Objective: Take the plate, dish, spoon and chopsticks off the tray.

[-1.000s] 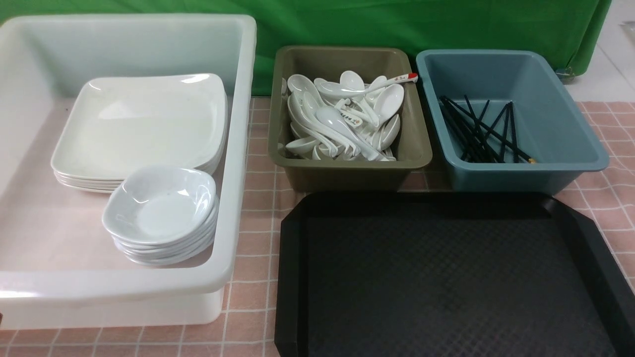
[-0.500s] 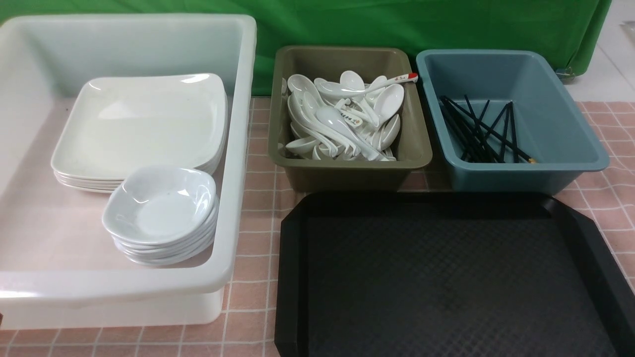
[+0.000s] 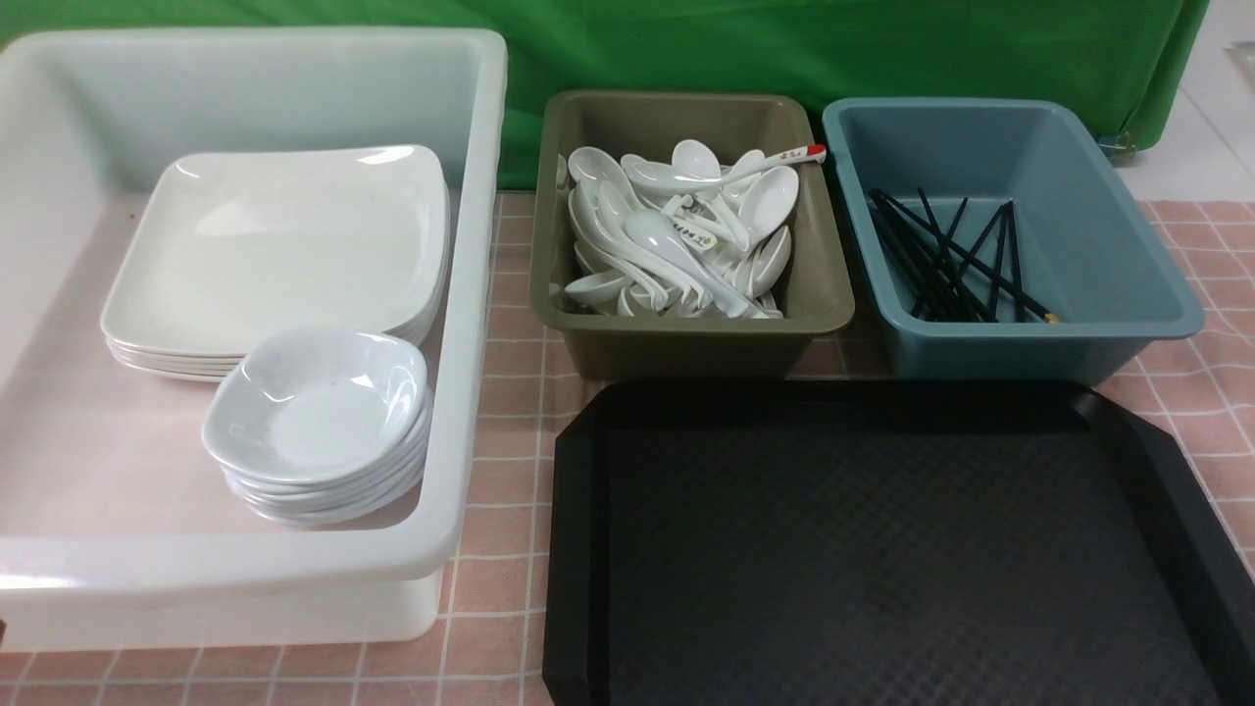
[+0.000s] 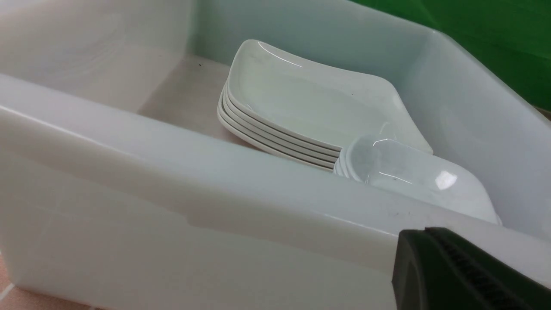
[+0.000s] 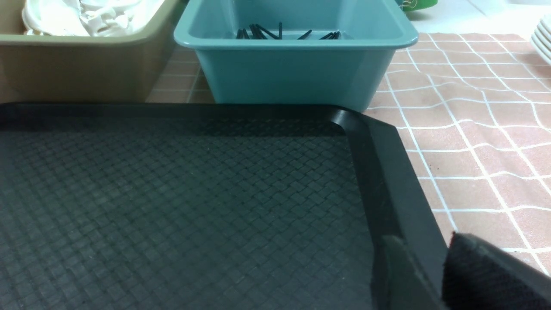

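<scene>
Left gripper (image 4: pixel 469 269): only a dark fingertip shows in its wrist view, clenched with nothing between the pads, sitting outside the near wall of the white tub (image 3: pixel 461 294). Right gripper (image 5: pixel 486 275): one padded finger visible at the frame corner, over the tray's right rim; can't tell whether it's released or clenched, nothing seen in it. Neither arm shows in the front view.

Tray (image 3: pixel 578 549): black, textured, in front of the two small bins, its surface bare in all views.

Plate (image 3: pixel 279 245): top of a stack of square plates inside the tub, toward the back. Dish (image 3: pixel 314 402): top of a stack of small dishes in the tub, in front of the plates and overlapping the stack's near edge.

Spoon (image 3: pixel 667 245): in the pile of white spoons filling the olive bin (image 3: pixel 686 338); a red-tipped spoon (image 3: pixel 775 160) lies across the top.

Chopsticks (image 3: pixel 946 260): black sticks lying loose on the floor of the blue bin (image 3: pixel 1029 343), one gold cap visible at the near end.

All sit on a pink checked tablecloth (image 3: pixel 505 431).
</scene>
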